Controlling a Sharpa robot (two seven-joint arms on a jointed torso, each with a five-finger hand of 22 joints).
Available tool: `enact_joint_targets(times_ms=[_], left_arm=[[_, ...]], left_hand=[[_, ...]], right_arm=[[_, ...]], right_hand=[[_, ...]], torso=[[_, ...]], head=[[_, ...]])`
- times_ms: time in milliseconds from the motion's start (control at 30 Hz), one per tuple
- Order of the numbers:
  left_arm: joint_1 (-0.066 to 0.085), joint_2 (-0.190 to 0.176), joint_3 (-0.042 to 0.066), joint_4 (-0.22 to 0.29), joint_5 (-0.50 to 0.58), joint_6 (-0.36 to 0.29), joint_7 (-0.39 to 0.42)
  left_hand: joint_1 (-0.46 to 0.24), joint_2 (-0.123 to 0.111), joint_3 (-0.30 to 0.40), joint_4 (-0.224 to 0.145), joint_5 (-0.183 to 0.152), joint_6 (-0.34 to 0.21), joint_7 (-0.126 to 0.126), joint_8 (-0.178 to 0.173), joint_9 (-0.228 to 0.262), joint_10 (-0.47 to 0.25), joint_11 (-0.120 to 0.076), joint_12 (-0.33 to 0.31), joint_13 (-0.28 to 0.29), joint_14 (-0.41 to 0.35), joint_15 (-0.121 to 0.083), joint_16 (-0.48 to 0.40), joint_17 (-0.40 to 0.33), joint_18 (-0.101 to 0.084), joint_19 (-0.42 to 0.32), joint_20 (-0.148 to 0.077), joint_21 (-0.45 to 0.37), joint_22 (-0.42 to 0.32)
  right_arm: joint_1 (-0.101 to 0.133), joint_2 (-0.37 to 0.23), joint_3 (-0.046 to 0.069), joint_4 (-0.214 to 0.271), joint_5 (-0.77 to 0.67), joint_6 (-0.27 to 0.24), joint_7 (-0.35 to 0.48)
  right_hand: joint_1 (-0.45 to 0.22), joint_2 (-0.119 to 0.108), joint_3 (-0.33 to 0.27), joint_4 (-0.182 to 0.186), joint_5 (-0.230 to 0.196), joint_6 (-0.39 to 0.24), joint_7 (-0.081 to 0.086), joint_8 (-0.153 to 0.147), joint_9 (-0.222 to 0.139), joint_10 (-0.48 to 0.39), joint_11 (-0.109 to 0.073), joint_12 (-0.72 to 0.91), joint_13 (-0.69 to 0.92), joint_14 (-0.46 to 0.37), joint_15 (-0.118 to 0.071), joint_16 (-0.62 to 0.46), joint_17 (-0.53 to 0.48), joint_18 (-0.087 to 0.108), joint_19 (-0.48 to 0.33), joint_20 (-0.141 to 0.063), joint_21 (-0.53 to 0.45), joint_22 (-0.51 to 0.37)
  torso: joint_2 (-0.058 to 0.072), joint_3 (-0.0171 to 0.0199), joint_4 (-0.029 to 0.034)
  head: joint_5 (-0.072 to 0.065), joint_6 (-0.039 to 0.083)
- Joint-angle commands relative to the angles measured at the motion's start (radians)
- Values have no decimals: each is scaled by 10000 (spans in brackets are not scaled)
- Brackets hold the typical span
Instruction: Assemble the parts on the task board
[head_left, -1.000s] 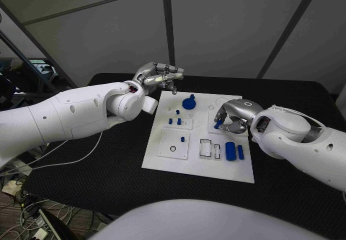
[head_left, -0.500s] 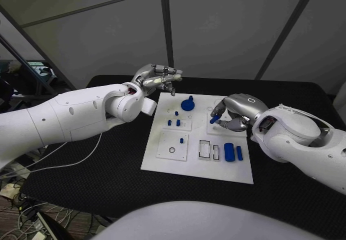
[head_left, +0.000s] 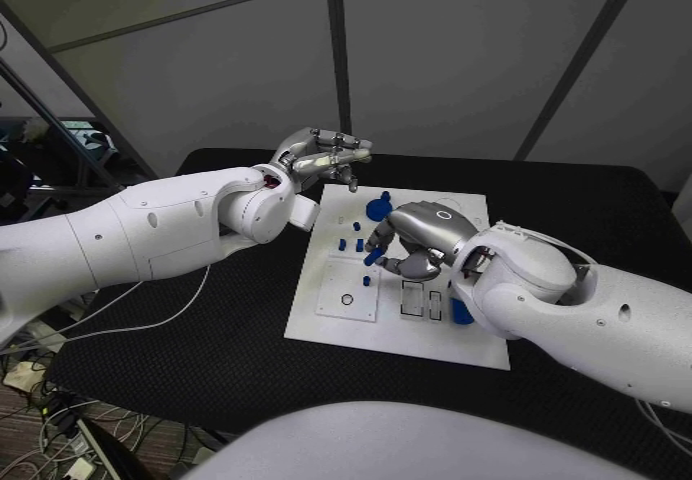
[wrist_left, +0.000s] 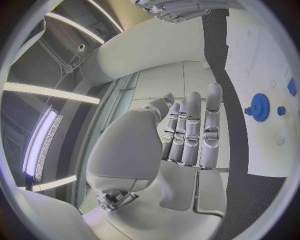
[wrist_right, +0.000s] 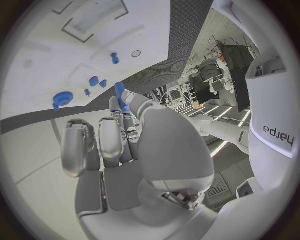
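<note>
Right robot hand (head_left: 408, 243) pinches a blue peg (head_left: 375, 256) (over the task board (head_left: 335, 318)); left robot hand (head_left: 320, 155) spread, empty.

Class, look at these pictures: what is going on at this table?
A robot is assembling small blue parts on a white task board. Its right hand pinches a blue peg over the middle of the board. The left hand hovers empty, fingers extended, at the board's far edge. A blue gear sits on the board.

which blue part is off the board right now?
The blue peg pinched in the right hand; the blue gear and other pieces sit on the task board.
</note>
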Motion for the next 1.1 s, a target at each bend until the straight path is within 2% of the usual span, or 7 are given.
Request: enact_joint_targets(times_ms=[33, 167, 300, 367, 700, 1100], left_arm=[[21, 52, 7, -26, 22, 133, 21], [22, 85, 7, -53, 22, 138, 17], [23, 110, 7, -68, 22, 145, 9], [24, 121, 7, -72, 22, 150, 6], [25, 155, 7, -92, 22, 167, 3], [25, 174, 7, -104, 22, 187, -9]], left_hand=[[-12, 20, 0, -38, 33, -71, 13, 64, -11, -67, -19, 43, 8, -73, -6, -51, -9, 488, -40, -4, -38, -16], [-12, 20, 0, -38, 33, -71, 13, 64, -11, -67, -19, 43, 8, -73, -6, -51, -9, 488, -40, -4, -38, -16], [-12, 20, 0, -38, 33, -71, 13, 64, -11, -67, -19, 43, 8, -73, -6, -51, -9, 488, -40, -4, -38, -16], [-12, 20, 0, -38, 33, -71, 13, 64, -11, -67, -19, 43, 8, -73, -6, -51, -9, 488, -40, -4, -38, -16], [-12, 39, -5, -43, 34, -75, 15, 82, -9, -82, -17, 67, 11, -90, -2, -50, -21, 489, -48, -1, -47, -24], [-12, 39, -5, -43, 34, -75, 15, 82, -9, -82, -17, 67, 11, -90, -2, -50, -21, 489, -48, -1, -47, -24]], right_arm=[[-54, 200, -140, -84, 226, 68, 312], [-162, 444, -301, -221, 237, 178, 405], [-254, 590, -365, -369, 240, 297, 450], [-312, 668, -387, -454, 241, 363, 471], [-490, 892, -416, -691, 243, 452, 522], [-596, 1035, -422, -942, 240, 635, 532]], right_hand=[[-56, 85, 28, 13, -10, 91, -2, 29, 15, 51, -12, -47, 9, 293, -44, 54, -14, -135, 302, -33, -5, 1405], [-54, 89, 33, 12, -4, 91, -2, 27, 15, 51, -13, -53, 9, 292, -45, 56, -13, -133, 299, -34, -11, 1401], [-53, 91, 37, 11, -1, 91, -2, 26, 14, 51, -13, -57, 10, 293, -46, 60, -8, -131, 296, -35, -17, 1396], [-52, 92, 39, 10, 2, 91, -1, 25, 14, 50, -13, -60, 10, 292, -46, 58, -10, -131, 295, -35, -18, 1396], [-49, 97, 46, 8, 10, 89, 0, 21, 13, 49, -12, -69, 10, 291, -47, 57, -13, -128, 289, -36, -29, 1388], [-45, 103, 56, 4, 23, 87, 2, 16, 12, 49, -11, -80, 11, 291, -48, 63, -6, -128, 288, -38, -28, 1389]], torso=[[8, -3, -13], [16, 11, -22], [6, 1, -12], [7, 4, -9], [6, 13, -5], [6, 2, -11]], head=[[76, -38], [148, -72], [134, -72], [170, -72], [268, -72], [336, -72]])
